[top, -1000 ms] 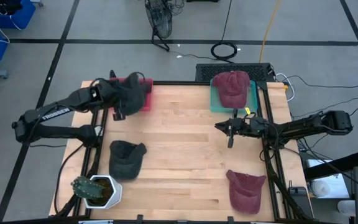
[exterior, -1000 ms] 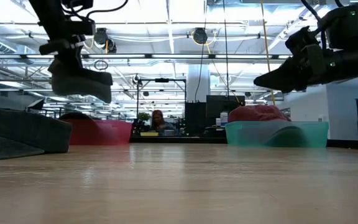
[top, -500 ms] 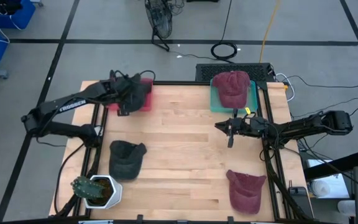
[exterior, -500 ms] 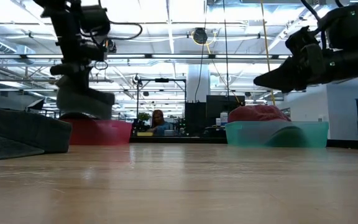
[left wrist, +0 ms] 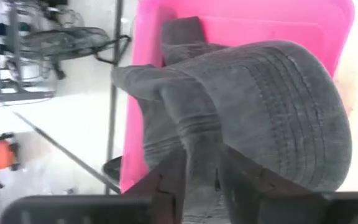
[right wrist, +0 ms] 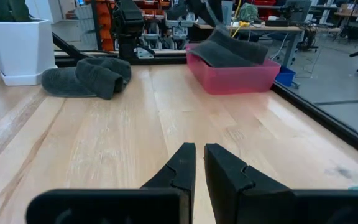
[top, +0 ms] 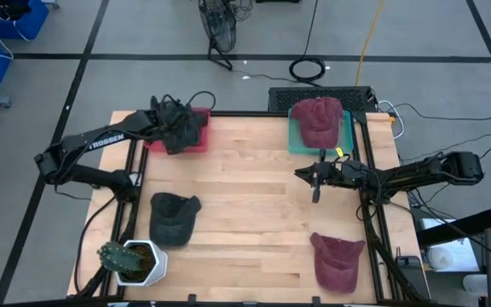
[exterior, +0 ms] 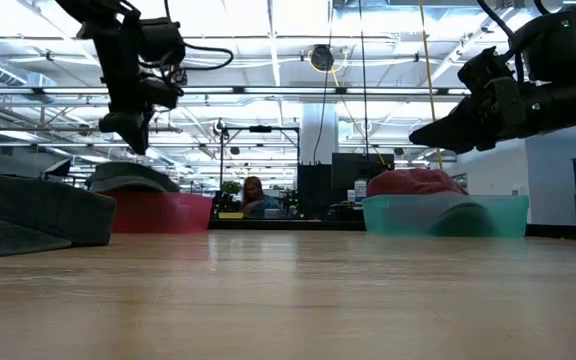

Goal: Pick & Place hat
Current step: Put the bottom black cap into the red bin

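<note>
A dark grey hat [top: 180, 130] lies in the pink bin [top: 199, 143] at the table's far left corner. In the left wrist view its stitched, curved brim [left wrist: 278, 99] spreads across the bin [left wrist: 260, 25]. My left gripper [left wrist: 202, 180] stands over it, pointing down, opening to let go of the cloth; the low view shows this gripper [exterior: 128, 135] above the hat [exterior: 133, 178]. My right gripper [top: 300, 173] waits shut, raised over the right half of the table [right wrist: 199, 155]. My left gripper is letting go of a raised ridge of the hat's cloth [left wrist: 201, 146] beside the stitched brim, between its two fingers. The fingers come from above, pointing down. The hat rests in the pink bin, its brim lying over the bin's inside.
A second dark hat [top: 173, 217] lies on the table's left side, near a white plant pot [top: 135, 260]. One maroon hat [top: 318, 119] sits in the teal bin at far right; another [top: 337, 260] lies at the near right. Bare wood shows mid-table.
My left gripper has carried the dark hat toward the far edge, from hanging in the air over the pink bin down into it. The hat has come down and now rests in the bin.
</note>
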Robot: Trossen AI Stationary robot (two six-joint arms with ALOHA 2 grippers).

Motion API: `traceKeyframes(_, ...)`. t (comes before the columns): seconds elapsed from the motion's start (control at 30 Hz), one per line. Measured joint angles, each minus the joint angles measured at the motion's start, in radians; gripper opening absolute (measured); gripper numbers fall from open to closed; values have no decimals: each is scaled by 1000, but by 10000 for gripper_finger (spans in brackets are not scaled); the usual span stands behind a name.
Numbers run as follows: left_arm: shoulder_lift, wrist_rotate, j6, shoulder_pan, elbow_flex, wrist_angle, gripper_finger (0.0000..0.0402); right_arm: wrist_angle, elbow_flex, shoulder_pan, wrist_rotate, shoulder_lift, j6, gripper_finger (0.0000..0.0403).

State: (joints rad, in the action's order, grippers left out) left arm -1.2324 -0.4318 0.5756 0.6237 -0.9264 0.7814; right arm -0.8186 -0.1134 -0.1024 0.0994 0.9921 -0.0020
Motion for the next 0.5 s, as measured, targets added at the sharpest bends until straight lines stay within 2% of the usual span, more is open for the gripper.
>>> traceKeyframes(0.2,39,-58,-85,-125,0,-9,161,3,0,0,0,0,17,22)
traceKeyframes(0.27,50,-22,-173,-183,0,-21,181,2,0,0,0,0,17,22)
traceKeyframes(0.4,54,146,-331,-332,3,-12,211,6,0,0,0,0,17,22)
traceKeyframes(0.47,37,134,-335,-424,24,2,218,7,0,0,0,0,20,22)
traceKeyframes(0.5,25,85,-335,-473,37,5,219,7,0,0,0,0,21,22)
